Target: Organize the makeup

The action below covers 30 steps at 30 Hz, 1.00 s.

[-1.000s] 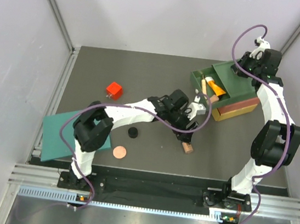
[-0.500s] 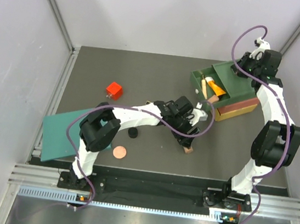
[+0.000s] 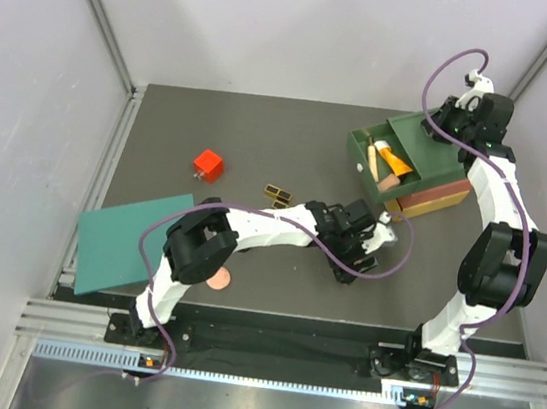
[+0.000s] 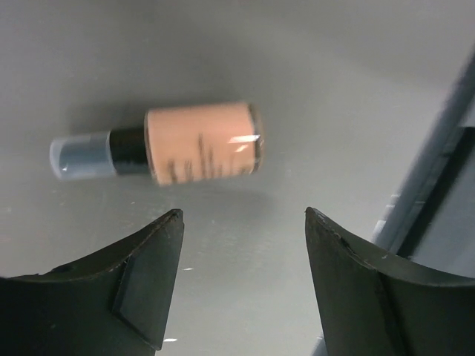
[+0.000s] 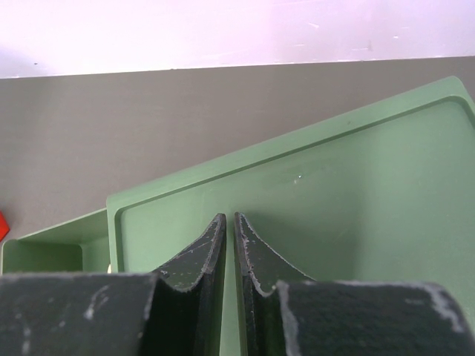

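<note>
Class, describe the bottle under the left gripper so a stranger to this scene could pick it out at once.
Find the stacked drawer box at the table's far right. Nearer the robot, a small bottle lies on its side below the open left gripper. Unlike the red cube and copper disc, it is peach-beige with a black neck and pale cap.

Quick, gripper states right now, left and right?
Left gripper: open, empty, over the lying beige black-necked bottle.
Right gripper: shut, holding nothing, above the green plastic drawer box.
</note>
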Each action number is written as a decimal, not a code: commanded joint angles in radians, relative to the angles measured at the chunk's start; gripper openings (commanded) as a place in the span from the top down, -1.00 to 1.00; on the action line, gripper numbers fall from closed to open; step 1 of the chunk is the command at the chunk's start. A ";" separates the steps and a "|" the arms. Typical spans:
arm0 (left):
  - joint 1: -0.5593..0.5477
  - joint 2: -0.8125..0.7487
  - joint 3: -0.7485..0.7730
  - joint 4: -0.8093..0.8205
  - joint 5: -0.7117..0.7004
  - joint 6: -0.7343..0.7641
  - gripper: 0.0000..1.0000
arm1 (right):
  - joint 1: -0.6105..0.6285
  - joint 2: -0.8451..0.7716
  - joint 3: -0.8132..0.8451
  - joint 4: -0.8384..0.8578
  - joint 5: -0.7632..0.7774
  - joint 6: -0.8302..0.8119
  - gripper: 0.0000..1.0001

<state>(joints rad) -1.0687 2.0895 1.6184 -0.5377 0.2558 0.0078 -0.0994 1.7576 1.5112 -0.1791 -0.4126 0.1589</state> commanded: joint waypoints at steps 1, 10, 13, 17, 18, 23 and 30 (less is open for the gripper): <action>-0.031 0.018 0.038 -0.021 -0.154 0.102 -0.43 | 0.007 0.085 -0.103 -0.352 0.017 -0.013 0.79; -0.039 -0.046 0.040 -0.001 -0.248 0.176 -0.41 | 0.007 0.083 -0.101 -0.350 0.017 -0.013 0.79; -0.046 -0.120 -0.035 0.105 -0.234 0.239 -0.41 | 0.007 0.088 -0.100 -0.353 0.017 -0.015 0.79; -0.057 -0.236 -0.175 0.269 -0.156 0.359 -0.42 | 0.007 0.088 -0.100 -0.355 0.018 -0.016 0.79; -0.057 -0.250 -0.196 0.312 -0.147 0.400 -0.43 | 0.007 0.088 -0.100 -0.355 0.018 -0.013 0.78; -0.056 -0.289 -0.281 0.309 -0.037 0.555 -0.45 | 0.007 0.089 -0.095 -0.358 0.018 -0.016 0.78; -0.057 -0.278 -0.325 0.347 0.008 0.782 -0.52 | 0.007 0.092 -0.095 -0.356 0.018 -0.016 0.77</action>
<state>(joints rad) -1.1213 1.8275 1.3018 -0.2623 0.2024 0.6216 -0.1001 1.7542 1.5063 -0.1749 -0.4129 0.1589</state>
